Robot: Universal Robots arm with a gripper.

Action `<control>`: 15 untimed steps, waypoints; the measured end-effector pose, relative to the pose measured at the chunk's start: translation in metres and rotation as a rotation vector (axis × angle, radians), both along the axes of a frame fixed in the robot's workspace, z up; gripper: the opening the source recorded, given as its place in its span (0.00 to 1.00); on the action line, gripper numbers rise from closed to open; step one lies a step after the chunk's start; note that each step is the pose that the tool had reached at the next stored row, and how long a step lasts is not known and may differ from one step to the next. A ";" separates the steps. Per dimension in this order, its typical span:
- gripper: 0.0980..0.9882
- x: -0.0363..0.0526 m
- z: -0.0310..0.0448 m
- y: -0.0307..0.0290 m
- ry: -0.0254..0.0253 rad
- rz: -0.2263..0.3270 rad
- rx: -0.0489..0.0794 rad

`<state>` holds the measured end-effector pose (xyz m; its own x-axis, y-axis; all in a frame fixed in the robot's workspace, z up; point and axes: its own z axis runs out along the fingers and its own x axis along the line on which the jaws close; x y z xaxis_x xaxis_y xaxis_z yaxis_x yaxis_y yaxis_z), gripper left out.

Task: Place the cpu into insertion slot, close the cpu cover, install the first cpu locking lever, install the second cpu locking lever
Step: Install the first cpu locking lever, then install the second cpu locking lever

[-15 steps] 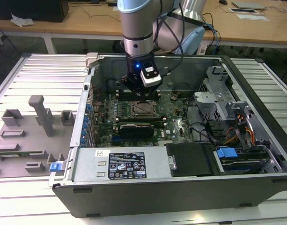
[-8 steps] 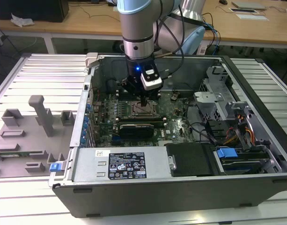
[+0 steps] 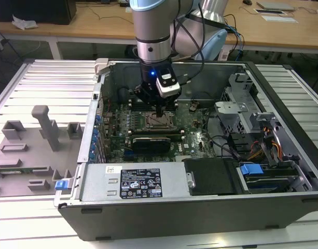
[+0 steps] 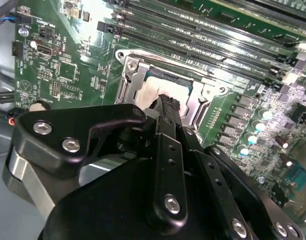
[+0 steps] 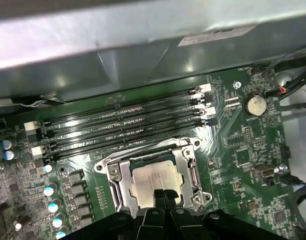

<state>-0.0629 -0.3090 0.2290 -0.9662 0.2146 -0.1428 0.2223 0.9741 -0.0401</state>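
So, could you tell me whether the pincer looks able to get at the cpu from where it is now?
Probably yes: the pincer sits directly over the cpu, its tip at or just above the metal top. The cpu cover frames the chip and leaves its top exposed, and nothing lies between.

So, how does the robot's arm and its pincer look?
The arm is a silver-grey tube with a pale blue joint cap. Black cables hang beside it. The wrist carries a small white box and a blue light. The pincer is black, with silver screws.
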 end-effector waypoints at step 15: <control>0.01 0.0000 0.0065 0.0000 0.0000 0.000 -0.006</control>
